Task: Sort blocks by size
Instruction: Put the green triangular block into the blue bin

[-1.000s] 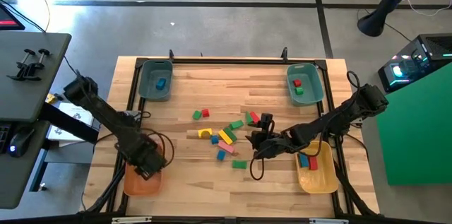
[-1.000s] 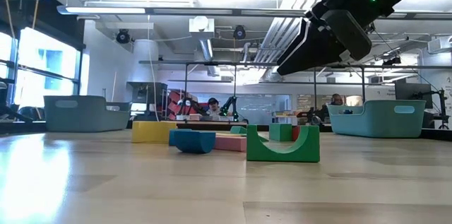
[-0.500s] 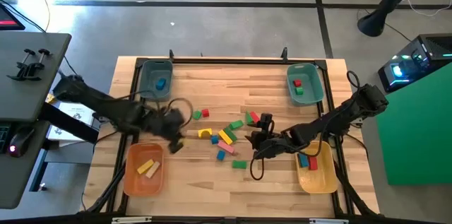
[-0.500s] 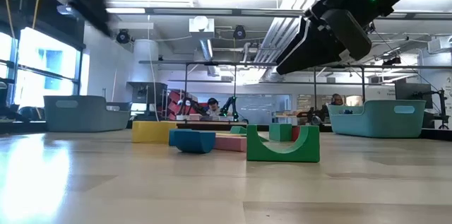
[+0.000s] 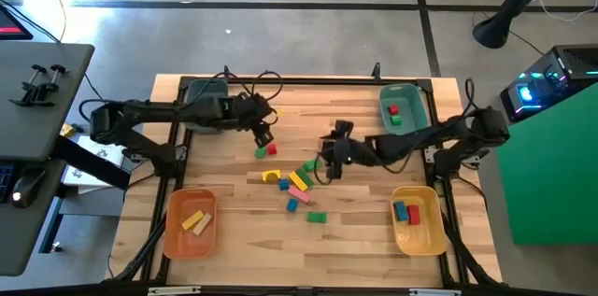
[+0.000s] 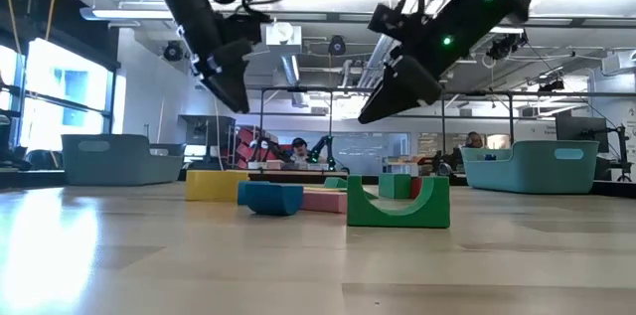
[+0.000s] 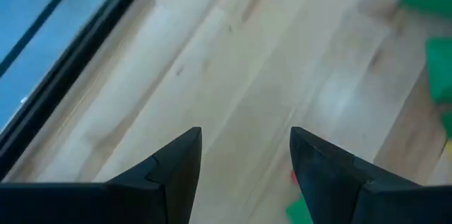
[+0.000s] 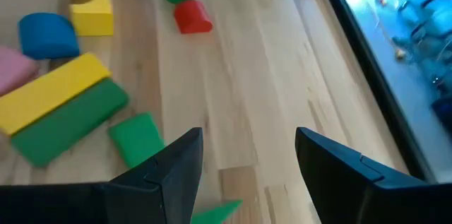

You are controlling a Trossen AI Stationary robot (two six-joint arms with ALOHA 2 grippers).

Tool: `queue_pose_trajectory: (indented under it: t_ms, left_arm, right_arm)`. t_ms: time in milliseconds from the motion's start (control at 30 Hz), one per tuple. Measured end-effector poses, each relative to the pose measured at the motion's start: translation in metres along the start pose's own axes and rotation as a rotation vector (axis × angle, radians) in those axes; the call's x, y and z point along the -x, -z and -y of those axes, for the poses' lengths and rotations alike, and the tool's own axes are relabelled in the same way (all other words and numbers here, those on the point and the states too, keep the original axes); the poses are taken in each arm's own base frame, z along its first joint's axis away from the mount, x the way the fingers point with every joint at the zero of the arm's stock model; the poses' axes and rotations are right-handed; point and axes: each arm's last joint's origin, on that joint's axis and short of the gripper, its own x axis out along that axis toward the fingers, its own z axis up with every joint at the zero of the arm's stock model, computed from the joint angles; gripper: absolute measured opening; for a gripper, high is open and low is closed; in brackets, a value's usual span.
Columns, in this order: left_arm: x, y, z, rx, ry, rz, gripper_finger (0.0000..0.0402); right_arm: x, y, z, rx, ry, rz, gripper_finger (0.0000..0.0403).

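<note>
Wooden blocks lie mid-table: a green cube (image 5: pixel 260 151) and a red one (image 5: pixel 272 149), a yellow arch (image 5: pixel 271 176), a cluster of yellow, green and pink bars (image 5: pixel 299 180), and a green arch (image 5: pixel 317 217) nearer the front. My left gripper (image 5: pixel 264 135) is open and empty above the table, just far of the green and red cubes; its fingers show spread in the left wrist view (image 7: pixel 244 146). My right gripper (image 5: pixel 327 167) is open and empty above the cluster's right end; its wrist view (image 8: pixel 247 143) shows a green cube (image 8: pixel 138 139) and the yellow bar (image 8: pixel 53 93) ahead.
A teal bin (image 5: pixel 198 119) holding a blue block stands far left, and a teal bin (image 5: pixel 416 114) holding red and green blocks far right. An orange bin (image 5: pixel 177 235) with yellow and wood blocks stands near left, and a yellow bin (image 5: pixel 425 231) with blue and red blocks near right.
My left gripper has swung from over the orange bin toward the far edge and right, ending by the green and red cubes. My right gripper has moved a little toward the far edge, its arm swinging away from the yellow bin. The blocks have stayed put.
</note>
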Motion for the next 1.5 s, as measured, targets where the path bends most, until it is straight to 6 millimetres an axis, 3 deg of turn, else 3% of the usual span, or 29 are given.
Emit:
queue_pose_trajectory:
  t_ms: [200, 400, 667, 933, 1267, 1500]
  left_arm:
    - [-0.008, 0.011, 0.007, -0.196, 0.037, -0.057, 0.0200]
    - [-0.025, 0.051, 0.022, -0.323, 0.101, -0.143, 0.0200]
    - [-0.034, 0.083, 0.031, -0.134, -0.149, -0.110, 0.0200]
    - [-0.037, 0.101, 0.042, -0.019, -0.124, -0.068, 0.0200]
    - [-0.013, 0.099, 0.051, -0.095, -0.026, 0.072, 0.0200]
    - [-0.006, 0.069, 0.046, -0.166, 0.147, 0.299, 0.0200]
  right_arm:
    - [-0.013, 0.005, 0.031, -0.113, -0.020, -0.003, 0.0222]
    - [-0.020, 0.004, 0.053, -0.201, -0.012, 0.052, 0.0222]
    - [-0.020, 0.002, 0.057, -0.216, -0.009, 0.082, 0.0222]
    - [-0.019, 0.000, 0.053, -0.252, 0.000, 0.084, 0.0222]
    - [-0.019, 0.000, 0.050, -0.268, -0.091, 0.100, 0.0222]
    - [-0.016, -0.003, 0.053, -0.177, -0.054, 0.121, 0.0222]
